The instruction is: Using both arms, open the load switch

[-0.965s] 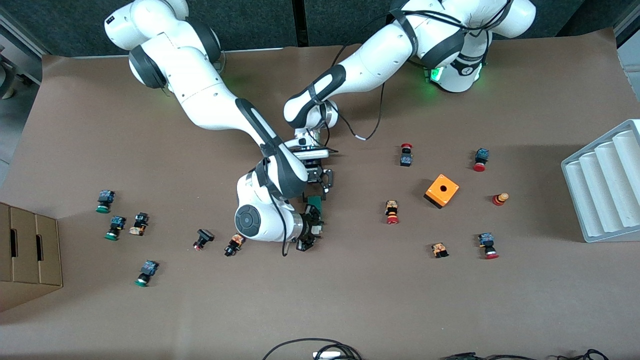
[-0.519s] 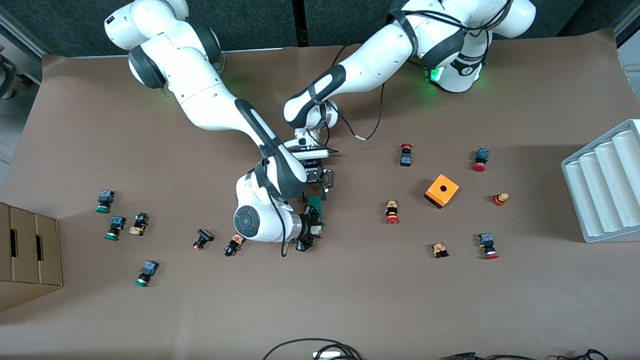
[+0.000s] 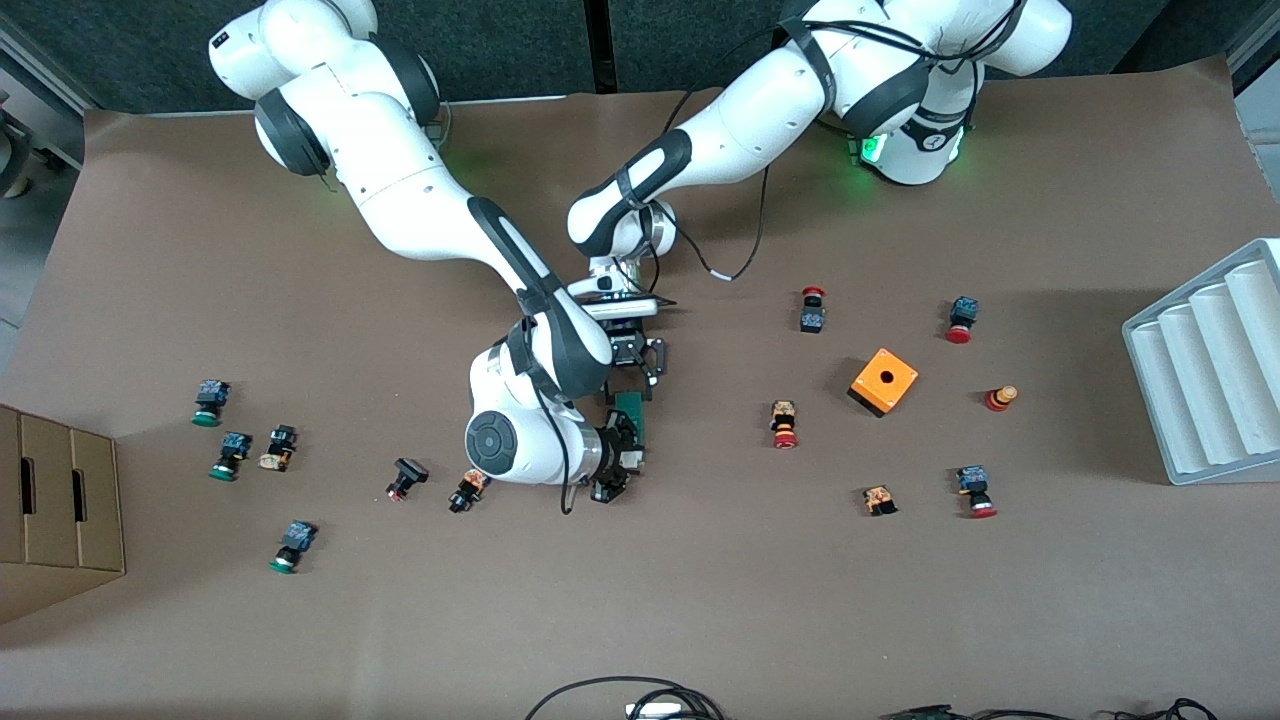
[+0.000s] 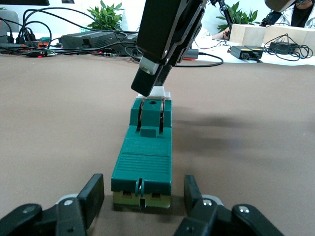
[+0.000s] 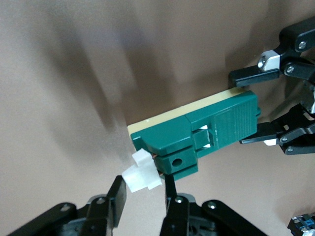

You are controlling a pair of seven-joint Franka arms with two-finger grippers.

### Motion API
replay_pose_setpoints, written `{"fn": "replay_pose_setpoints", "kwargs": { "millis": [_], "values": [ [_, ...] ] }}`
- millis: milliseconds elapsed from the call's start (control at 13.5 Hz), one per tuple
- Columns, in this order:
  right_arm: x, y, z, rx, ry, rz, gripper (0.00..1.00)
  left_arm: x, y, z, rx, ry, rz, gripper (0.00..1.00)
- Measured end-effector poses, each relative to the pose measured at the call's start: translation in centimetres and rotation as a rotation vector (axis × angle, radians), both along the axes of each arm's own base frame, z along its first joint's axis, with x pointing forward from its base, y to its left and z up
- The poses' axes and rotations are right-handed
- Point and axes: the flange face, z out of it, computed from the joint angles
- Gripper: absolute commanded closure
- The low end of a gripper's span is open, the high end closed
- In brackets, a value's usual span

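The load switch (image 3: 630, 409), a narrow dark-green block on a pale base, lies flat mid-table with its white tab (image 5: 141, 176) at the end nearer the front camera. Coming in from that end, my right gripper (image 5: 144, 182) is still part open and closing on the tab; its fingertips (image 5: 117, 189) straddle it. In the front view the right gripper (image 3: 622, 457) sits low over that end. My left gripper (image 4: 142, 184) is open at the switch's other end (image 4: 142, 167). Its fingers (image 4: 93, 194) straddle the block with a gap on each side. In the front view the left gripper (image 3: 640, 375) is partly hidden by the right arm.
Small red- and green-capped push buttons (image 3: 783, 424) lie scattered toward both ends of the table. An orange box with a hole (image 3: 883, 381) sits toward the left arm's end, near a grey ribbed tray (image 3: 1210, 360). A cardboard box (image 3: 55, 500) stands at the right arm's end.
The right gripper's fingers have narrowed around the white tab, and the right arm has shifted very slightly. The left arm and the switch have stayed put.
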Motion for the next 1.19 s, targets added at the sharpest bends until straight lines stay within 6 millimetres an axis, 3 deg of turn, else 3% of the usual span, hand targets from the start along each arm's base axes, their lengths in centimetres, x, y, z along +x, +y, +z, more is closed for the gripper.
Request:
{"fn": "replay_pose_setpoints", "kwargs": {
  "millis": [1187],
  "values": [
    [-0.9, 0.1, 1.8, 0.003, -0.014, 0.039, 0.69, 0.0, 0.0, 0.0, 0.0, 0.0, 0.0, 0.26]
  ]
}}
